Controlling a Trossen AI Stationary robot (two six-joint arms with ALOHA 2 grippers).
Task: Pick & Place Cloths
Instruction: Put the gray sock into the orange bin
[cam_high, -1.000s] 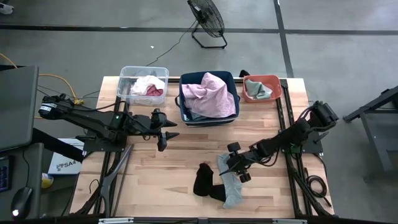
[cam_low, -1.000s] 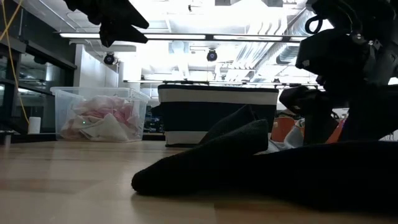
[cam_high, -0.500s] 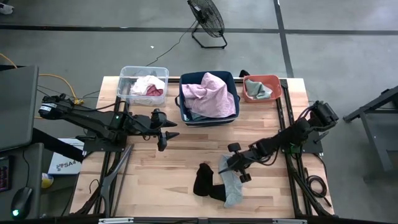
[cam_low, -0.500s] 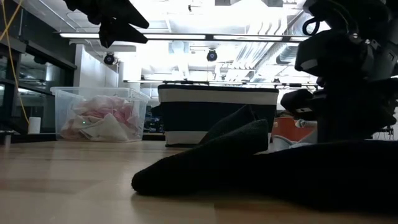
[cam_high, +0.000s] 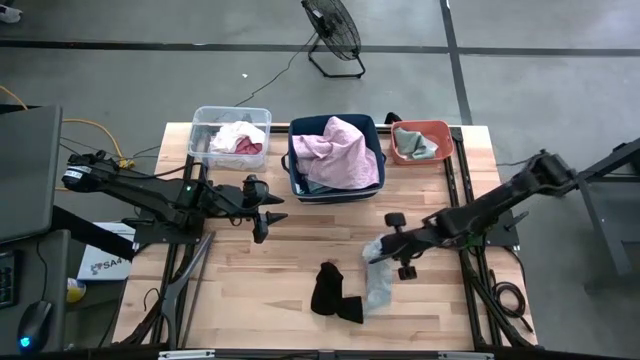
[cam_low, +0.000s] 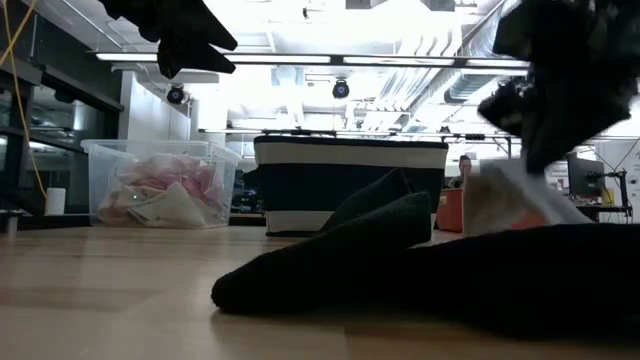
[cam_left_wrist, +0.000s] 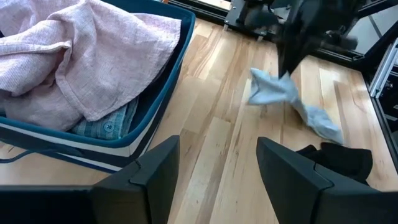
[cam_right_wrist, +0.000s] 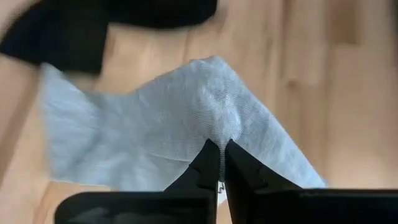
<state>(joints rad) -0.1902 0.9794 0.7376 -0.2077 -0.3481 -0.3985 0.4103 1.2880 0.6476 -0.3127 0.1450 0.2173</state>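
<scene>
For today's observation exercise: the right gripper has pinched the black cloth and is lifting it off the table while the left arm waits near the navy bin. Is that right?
Not quite. The right gripper is shut on the grey cloth, not the black cloth, which lies on the table. The right wrist view shows it. The left gripper does wait near the navy bin.

A pale wooden plank bench (cam_high: 260, 280) seen from above. Along its far edge stand three bins in a row: a clear bin (cam_high: 204, 122) at the left, a navy bin (cam_high: 296, 175) in the middle, and a coral bin (cam_high: 440, 130) at the right. Near the front edge lies a black cloth (cam_high: 328, 291), with a grey cloth (cam_high: 380, 288) just beside it, its lower end on the wood.
</scene>
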